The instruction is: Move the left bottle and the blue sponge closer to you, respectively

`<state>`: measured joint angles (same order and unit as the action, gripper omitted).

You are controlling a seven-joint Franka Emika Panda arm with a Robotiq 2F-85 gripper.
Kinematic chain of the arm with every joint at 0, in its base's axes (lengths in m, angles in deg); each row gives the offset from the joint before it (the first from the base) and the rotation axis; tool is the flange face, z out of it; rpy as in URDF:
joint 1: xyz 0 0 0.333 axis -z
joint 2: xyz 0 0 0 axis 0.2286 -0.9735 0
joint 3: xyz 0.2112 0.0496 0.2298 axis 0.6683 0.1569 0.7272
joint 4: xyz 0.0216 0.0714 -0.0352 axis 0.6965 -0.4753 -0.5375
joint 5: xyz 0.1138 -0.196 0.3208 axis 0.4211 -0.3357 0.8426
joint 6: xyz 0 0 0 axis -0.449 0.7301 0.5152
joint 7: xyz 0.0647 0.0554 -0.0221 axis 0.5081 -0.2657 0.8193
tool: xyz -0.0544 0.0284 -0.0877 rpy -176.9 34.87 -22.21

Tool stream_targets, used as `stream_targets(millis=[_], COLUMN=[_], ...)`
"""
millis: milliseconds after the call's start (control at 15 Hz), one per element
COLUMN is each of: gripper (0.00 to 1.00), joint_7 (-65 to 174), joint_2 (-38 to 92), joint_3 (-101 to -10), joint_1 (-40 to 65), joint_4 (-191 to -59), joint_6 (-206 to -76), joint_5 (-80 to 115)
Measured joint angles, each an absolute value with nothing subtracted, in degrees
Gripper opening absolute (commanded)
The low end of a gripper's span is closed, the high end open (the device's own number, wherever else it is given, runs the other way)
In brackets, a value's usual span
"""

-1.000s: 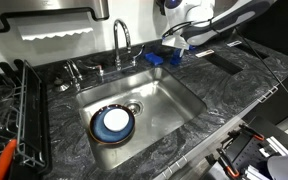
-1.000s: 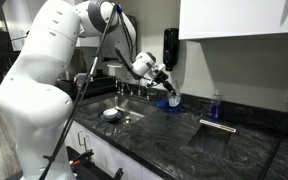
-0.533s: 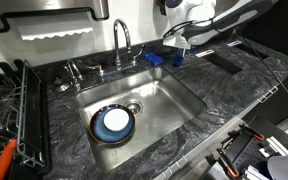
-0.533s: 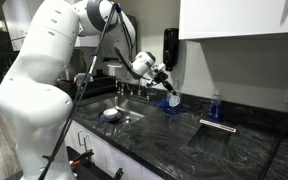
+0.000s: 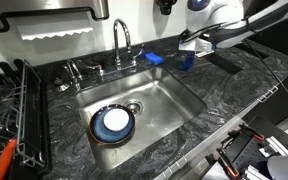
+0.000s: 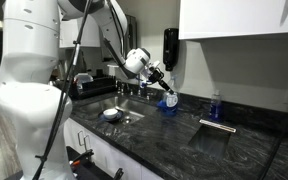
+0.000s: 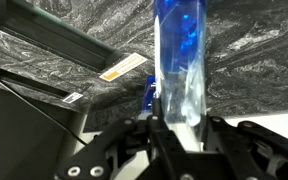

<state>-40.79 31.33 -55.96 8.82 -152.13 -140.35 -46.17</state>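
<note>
The claw (image 7: 179, 126) was clamped shut around the left bottle (image 7: 179, 60), which stood upright by the dark table (image 5: 234, 90) near the sink. The blue sponge (image 5: 154, 59) lay just beside the faucet (image 5: 121, 42).

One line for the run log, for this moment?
tool: shut on left bottle | blue sponge: on counter | plate: in sink

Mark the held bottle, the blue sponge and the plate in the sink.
left bottle (image 7: 179, 60): wrist view, blue body.
blue sponge (image 5: 154, 59): in an exterior view, top face.
plate (image 5: 113, 123): in an exterior view, white bowl on it.
</note>
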Motion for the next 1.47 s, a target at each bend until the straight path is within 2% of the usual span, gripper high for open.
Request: stream_targets(millis=[533, 1000, 1467], gripper=[0.08, 0.08, 0.08], joint_7=[-47.19, -49.83, -49.44], joint_2=[52.39, 67.31, 68.69], joint_3=[-55.93, -57.44, -57.98], joint_1=[10.76, 11.54, 11.57], joint_4=[-175.85, -192.07, -192.67], joint_6=[-150.42, -156.30, -156.33], joint_5=[-62.49, -67.41, -73.75])
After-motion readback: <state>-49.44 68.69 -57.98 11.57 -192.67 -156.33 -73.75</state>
